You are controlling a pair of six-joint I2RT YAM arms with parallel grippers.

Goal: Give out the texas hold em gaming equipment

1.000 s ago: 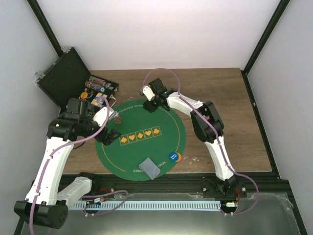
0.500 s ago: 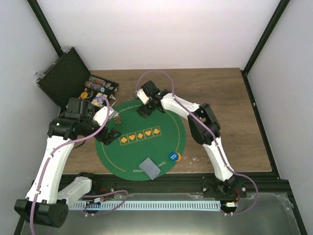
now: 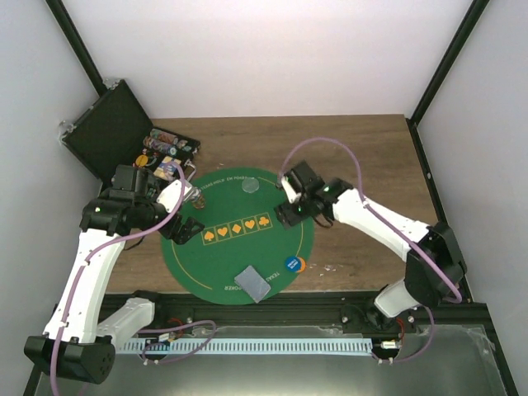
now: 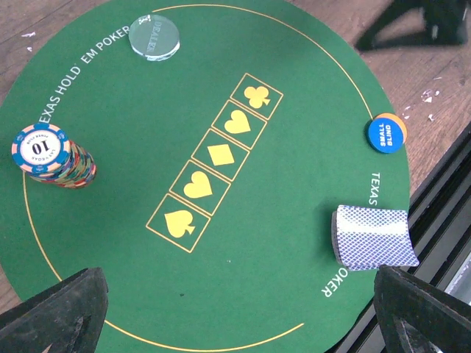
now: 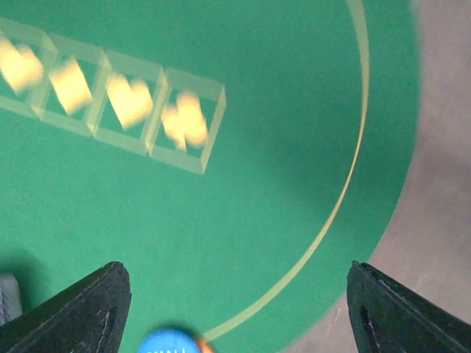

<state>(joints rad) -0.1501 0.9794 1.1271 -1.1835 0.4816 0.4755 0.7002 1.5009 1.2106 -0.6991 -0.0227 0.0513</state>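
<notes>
Right claw (image 3: 289, 215) swung right, empty, agape; left claw (image 3: 183, 232) agape; open case (image 3: 105, 139) holds chips (image 3: 166, 147)

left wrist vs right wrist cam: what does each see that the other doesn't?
Left wrist only: chip stack, clear disc, the full row of suit boxes. Right wrist only: nothing new, just its own open right pincer; the view is blurred. Both: green mat, blue disc, card deck, wood table past the mat's edge.

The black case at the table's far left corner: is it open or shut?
Open. The case has its lid standing raised, and chips show inside.
</notes>
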